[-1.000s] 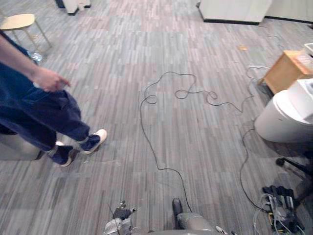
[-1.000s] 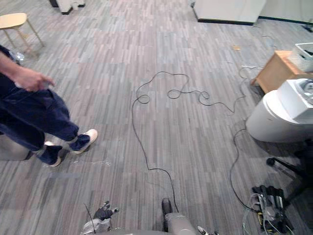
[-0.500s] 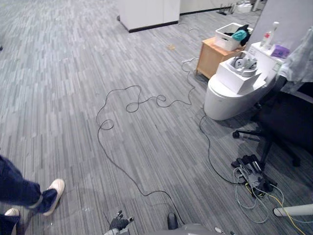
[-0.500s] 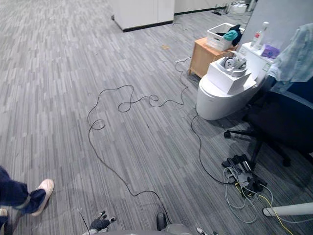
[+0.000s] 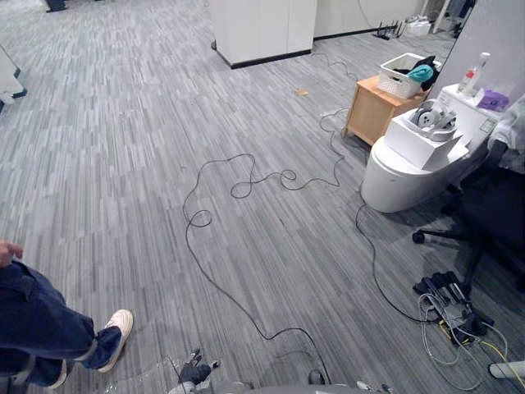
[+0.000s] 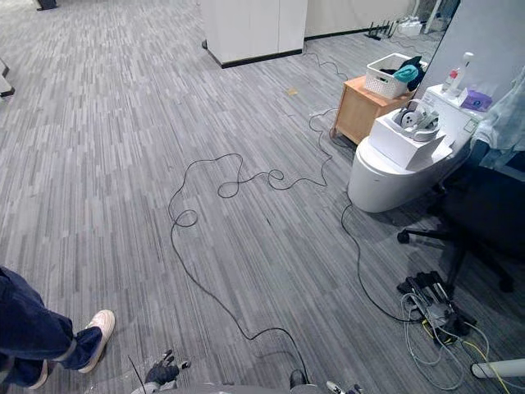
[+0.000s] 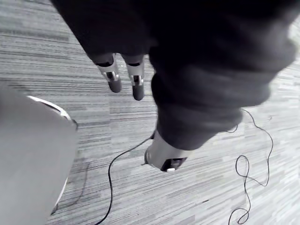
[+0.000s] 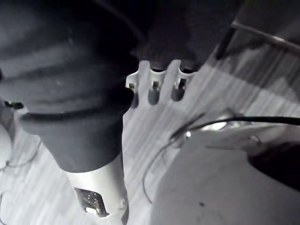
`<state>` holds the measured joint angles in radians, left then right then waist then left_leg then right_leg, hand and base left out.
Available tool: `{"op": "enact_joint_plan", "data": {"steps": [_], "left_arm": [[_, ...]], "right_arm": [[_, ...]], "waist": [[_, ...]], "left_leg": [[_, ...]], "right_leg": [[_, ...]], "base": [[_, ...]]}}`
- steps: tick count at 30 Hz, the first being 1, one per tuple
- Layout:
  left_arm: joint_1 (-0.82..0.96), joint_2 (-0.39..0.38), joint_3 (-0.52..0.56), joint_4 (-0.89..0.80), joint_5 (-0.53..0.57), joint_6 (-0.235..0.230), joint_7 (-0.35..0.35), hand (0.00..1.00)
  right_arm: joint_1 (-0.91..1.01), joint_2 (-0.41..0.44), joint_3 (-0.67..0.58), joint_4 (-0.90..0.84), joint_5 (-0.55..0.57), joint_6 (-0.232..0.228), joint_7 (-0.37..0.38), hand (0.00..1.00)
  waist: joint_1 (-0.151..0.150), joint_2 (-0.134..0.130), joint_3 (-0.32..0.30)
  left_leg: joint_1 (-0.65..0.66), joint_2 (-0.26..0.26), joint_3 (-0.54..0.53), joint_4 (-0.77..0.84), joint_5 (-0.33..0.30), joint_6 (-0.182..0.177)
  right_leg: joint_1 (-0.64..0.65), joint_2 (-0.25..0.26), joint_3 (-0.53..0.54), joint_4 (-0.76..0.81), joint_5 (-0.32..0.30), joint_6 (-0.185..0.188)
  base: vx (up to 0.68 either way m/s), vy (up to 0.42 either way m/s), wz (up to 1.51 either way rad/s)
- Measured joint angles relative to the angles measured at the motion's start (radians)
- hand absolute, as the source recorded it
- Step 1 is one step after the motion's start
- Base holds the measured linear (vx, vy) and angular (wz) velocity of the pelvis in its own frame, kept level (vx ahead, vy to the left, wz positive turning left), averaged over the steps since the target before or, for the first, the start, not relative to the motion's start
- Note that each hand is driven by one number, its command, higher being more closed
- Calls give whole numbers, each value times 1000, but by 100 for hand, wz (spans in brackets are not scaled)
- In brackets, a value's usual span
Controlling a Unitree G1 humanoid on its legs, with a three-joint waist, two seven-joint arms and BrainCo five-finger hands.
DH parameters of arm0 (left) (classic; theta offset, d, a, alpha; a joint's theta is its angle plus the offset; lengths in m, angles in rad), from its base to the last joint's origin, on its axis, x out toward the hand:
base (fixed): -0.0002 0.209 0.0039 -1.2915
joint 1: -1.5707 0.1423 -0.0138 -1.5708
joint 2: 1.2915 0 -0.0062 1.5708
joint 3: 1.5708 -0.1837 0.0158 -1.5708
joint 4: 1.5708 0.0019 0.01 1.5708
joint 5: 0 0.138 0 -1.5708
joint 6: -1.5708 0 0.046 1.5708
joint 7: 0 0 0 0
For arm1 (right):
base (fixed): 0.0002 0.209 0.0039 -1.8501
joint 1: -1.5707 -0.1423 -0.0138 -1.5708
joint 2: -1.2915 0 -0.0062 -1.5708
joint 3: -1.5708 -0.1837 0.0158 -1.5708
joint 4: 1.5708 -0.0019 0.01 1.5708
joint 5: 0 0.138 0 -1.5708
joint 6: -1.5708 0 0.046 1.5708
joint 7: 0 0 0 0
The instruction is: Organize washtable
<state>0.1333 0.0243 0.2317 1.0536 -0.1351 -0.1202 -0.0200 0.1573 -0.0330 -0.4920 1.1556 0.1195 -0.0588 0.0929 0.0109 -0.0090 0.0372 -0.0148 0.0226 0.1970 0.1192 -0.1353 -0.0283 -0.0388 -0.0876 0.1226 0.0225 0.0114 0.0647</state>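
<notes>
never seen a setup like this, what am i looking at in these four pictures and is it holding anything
This is a two-legged humanoid robot standing on a grey floor. The two wide pictures come from cameras on its head, looking down ahead. The two dark close-ups come from cameras on its wrists. They show the left hand and the right hand hanging over the floor, fingers relaxed, holding nothing. On the right stand a wooden cabinet with a white basket on it, and an office chair. A person's leg shows at lower left.

A basket [image 5: 398, 84] sits on a small cabinet [image 5: 371, 119] at far right. A toilet [image 5: 398, 180] stands just before it, a chair [image 5: 492, 205] right of that. A person [image 5: 37, 324] stands at near left.
</notes>
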Motion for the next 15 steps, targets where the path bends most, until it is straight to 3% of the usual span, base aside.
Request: {"op": "enact_joint_plan", "data": {"steps": [4,9,14,15], "left_arm": [[0,8,-4,2,26,0,0,0],[-4,8,-7,17,39,1,-1,0],[-4,-1,-5,19,36,1,-1,0],[-8,5,-5,26,42,7,-1,0]], "right_arm": [[18,14,1,0,45,0,1,0],[20,13,2,-1,49,0,11,0],[18,5,31,0,49,0,19,0],[-12,-12,109,6,46,5,19,0]], "waist": [[4,-13,-14],[2,-8,-19],[5,-6,-28],[7,-22,-35]], "left_leg": [[29,-39,26,-43,8,32],[61,-55,29,-49,9,35],[65,-46,-2,-48,9,35],[82,-23,12,-101,30,29]], "right_leg": [[3,-35,-17,-11,1,4],[18,-45,-52,-30,8,15],[37,-38,-92,-40,8,15],[51,-11,-95,-114,57,30]], "base": [[38,157,-13],[98,54,-18],[45,-37,11],[2,-24,4]]}}
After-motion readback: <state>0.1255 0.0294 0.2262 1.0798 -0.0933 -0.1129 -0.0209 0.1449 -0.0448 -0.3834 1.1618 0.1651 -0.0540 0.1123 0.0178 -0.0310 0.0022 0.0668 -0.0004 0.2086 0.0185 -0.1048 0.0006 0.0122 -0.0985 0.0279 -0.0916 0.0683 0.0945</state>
